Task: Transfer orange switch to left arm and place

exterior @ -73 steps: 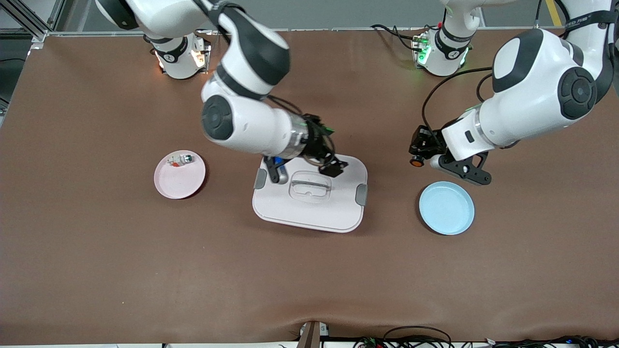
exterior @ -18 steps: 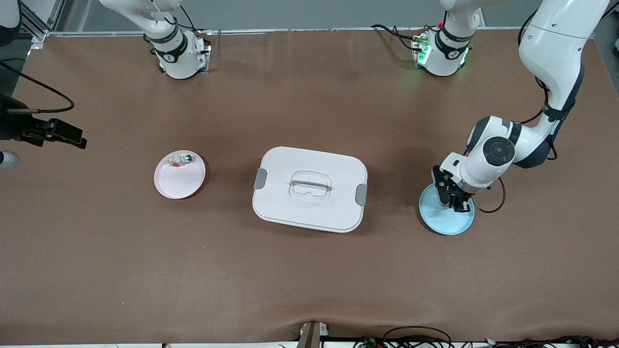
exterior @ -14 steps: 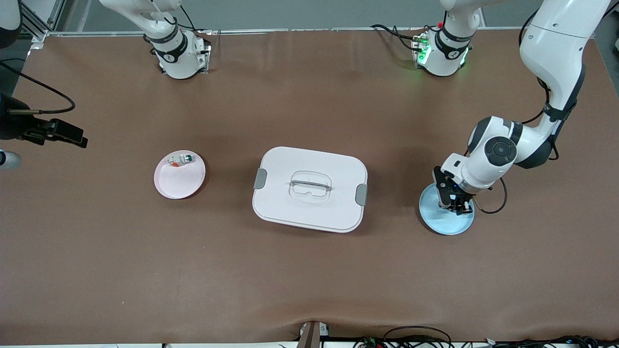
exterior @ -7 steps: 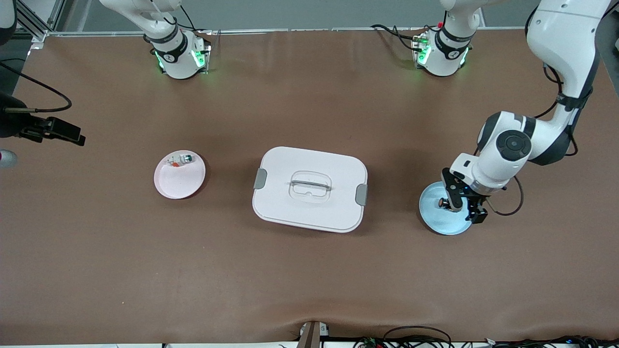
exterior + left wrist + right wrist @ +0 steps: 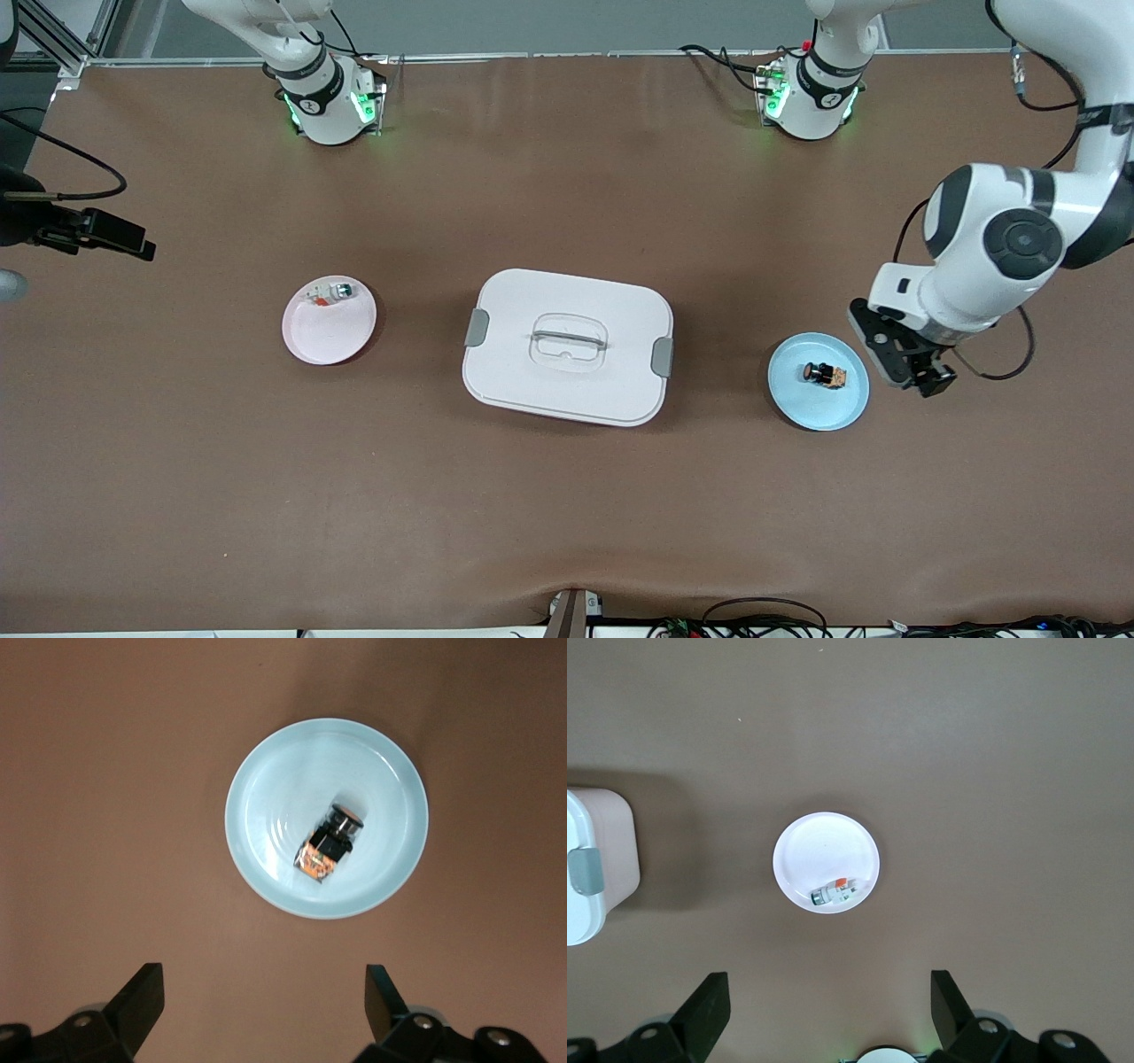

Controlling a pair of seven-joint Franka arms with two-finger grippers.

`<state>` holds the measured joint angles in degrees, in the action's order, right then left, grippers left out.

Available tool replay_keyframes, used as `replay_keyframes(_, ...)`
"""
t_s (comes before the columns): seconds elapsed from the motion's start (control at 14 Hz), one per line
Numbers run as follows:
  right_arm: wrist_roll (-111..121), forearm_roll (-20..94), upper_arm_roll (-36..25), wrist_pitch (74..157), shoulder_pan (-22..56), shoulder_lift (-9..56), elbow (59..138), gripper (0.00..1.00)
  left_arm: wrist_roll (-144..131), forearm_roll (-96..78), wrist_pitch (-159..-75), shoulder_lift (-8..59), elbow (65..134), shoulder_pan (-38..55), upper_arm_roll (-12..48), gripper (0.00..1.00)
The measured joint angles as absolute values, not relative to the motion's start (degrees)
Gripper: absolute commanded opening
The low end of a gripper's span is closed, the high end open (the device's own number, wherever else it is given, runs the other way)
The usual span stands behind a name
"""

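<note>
On the brown table (image 5: 567, 496), the orange switch (image 5: 824, 375) lies sideways in the blue plate (image 5: 802, 408).

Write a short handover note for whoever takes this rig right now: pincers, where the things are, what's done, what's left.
Left pincer: open, empty, beside the blue plate at the left arm's end.
Right pincer: open, empty, waiting at the right arm's end.
Orange switch: lying on the blue plate.
Box: closed, mid-table between the plates.
Pink plate: holds the green-capped switch.
Done: switch delivered.
Left: apparently only parking the left arm.
</note>
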<state>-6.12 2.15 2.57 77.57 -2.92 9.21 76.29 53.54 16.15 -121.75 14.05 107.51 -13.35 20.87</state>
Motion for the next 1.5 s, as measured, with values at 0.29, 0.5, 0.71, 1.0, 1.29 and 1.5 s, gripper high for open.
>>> replay_keyframes(0.29,-6.10,2.56,2.58,77.56,-2.92,9.09,76.29,1.00,45.04,15.47,-105.93,12.05,98.12,-13.32,22.07,1.00)
replay_keyframes(0.5,-6.08,2.76,2.63,77.45,-2.84,8.78,76.29,1.00,33.95,13.80,-98.46,11.12,93.74,-13.26,23.77,1.00)
replay_keyframes(0.71,-6.08,2.77,2.61,77.28,-2.83,8.49,76.33,1.00,24.73,13.58,-95.34,9.52,92.30,-13.17,24.72,1.00)
replay_keyframes(1.0,-6.06,2.79,2.60,77.34,-2.78,7.58,77.72,1.00,18.25,8.50,-93.20,8.40,91.16,-13.68,24.29,1.00)
replay_keyframes(1.29,-6.06,2.83,2.60,77.49,-2.57,6.87,78.58,1.00,3.56,3.88,-90.25,7.02,90.97,-14.08,24.73,1.00)
replay_keyframes(1.5,-6.06,2.91,2.59,77.68,-2.35,6.26,79.43,1.00,-7.41,3.65,-89.90,6.68,90.97,-13.97,26.67,1.00)
